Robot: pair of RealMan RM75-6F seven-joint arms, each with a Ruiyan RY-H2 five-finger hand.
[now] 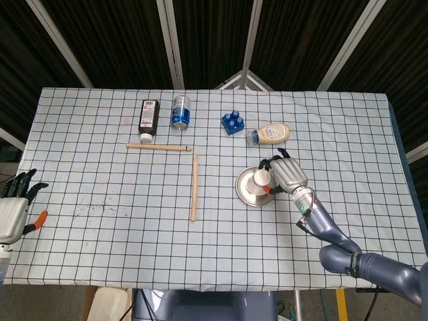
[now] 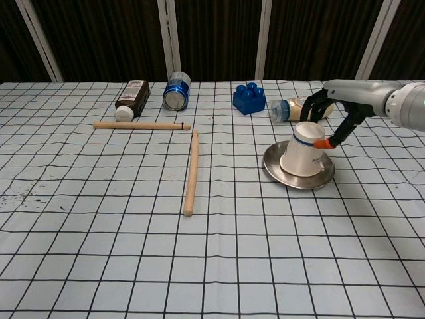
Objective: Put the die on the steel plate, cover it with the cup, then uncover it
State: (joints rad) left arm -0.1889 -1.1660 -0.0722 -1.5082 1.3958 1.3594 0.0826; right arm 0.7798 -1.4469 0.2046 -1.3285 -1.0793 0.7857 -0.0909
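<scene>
Chest view showed the right hand gripping the upturned cup, tilted on the steel plate, die hidden, while the left hand rested open off the bench.

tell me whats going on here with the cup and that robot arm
The right hand holds a white paper cup mouth-down on the steel plate, tipped a little rather than flat. The die is not visible, so it may be under the cup. The left hand rests idle at the table's near left edge, holding nothing. Bottles, a can, a blue block and two wooden sticks lie untouched further off.
</scene>
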